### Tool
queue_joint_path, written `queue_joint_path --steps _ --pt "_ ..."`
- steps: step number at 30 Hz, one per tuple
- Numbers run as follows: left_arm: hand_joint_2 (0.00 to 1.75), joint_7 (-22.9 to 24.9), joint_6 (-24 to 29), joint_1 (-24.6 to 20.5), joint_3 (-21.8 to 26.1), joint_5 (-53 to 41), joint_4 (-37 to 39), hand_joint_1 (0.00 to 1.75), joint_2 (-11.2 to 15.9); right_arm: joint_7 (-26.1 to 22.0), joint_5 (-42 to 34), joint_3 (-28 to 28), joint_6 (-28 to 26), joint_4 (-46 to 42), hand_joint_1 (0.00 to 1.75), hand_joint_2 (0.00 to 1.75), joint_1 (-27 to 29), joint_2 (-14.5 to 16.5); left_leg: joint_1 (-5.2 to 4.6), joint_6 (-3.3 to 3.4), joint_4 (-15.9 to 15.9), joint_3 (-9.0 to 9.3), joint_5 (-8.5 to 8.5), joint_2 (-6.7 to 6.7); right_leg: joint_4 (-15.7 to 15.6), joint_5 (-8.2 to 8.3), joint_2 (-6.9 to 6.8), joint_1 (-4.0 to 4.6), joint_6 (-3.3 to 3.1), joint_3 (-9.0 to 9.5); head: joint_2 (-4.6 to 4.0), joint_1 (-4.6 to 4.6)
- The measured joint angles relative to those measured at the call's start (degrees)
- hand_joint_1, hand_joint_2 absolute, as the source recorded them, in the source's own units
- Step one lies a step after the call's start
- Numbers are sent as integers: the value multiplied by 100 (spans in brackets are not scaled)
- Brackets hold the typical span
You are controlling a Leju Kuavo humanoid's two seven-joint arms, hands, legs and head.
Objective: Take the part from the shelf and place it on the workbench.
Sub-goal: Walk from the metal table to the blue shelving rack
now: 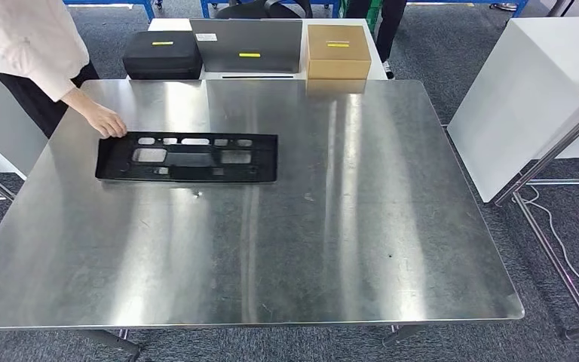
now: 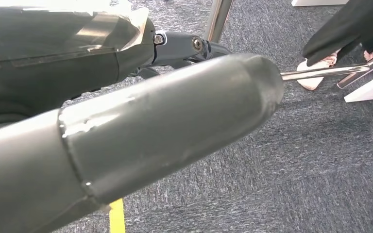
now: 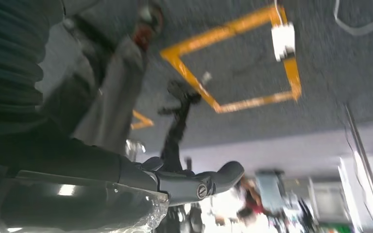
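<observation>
Here the black part [image 1: 187,157], a long flat panel with several cut-outs, lay flat on the steel desk [image 1: 332,226], toward its far left area. A person's hand [image 1: 105,121] rested at the panel's far left corner, touching its edge. Beyond the desk stood a black case [image 1: 162,54], a grey laptop [image 1: 247,45] and a cardboard box [image 1: 338,51] in a row. The left hand [image 2: 175,121] hung over grey carpet [image 2: 296,170], nothing visible in it; its finger state could not be determined. The right hand [image 3: 194,182] also held nothing visible; whether open or closed could not be told.
</observation>
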Motion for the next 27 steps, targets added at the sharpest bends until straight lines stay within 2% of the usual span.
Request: queue_joint_path --steps 1,5,13,17,19,23,27 --pt "0 0 -11 0 1 -7 2 0 4 -8 15 -27 14 126 0 175 -27 48 0 0 0 0 0 0 0 0 0 0 0 0 0 1" --pt "175 0 -70 -7 1 -30 18 0 22 -95 5 -103 171 635 0 175 -135 214 0 0 0 0 0 0 1 0 0 0 0 1 0 0" --pt "175 0 -371 -23 1 30 215 0 82 -172 65 -121 947 1434 0 175 -323 695 2 -1 -1 1 1 0 2 -1 1 1 -1 2 0 0" --pt "0 0 -662 -43 -21 -10 413 0 111 -6 166 -119 1223 1683 0 175 -377 915 4 -1 -1 0 1 0 2 -1 0 1 -2 2 0 1" --pt "0 0 -813 -78 -65 -77 536 0 128 10 303 -86 1321 1774 0 175 -387 1027 3 -1 -1 -1 1 -1 2 -1 0 1 -2 2 0 0" --pt "175 18 -1011 -157 -189 -200 761 0 154 -65 406 -22 1494 1895 0 175 -408 1215 3 -1 -2 -1 1 0 3 -1 1 1 -2 2 0 1" --pt "175 51 -1088 -194 -337 -306 896 0 167 -131 486 48 1675 1965 0 175 -449 1377 3 -1 -1 0 1 0 3 -1 1 0 -2 3 0 2"
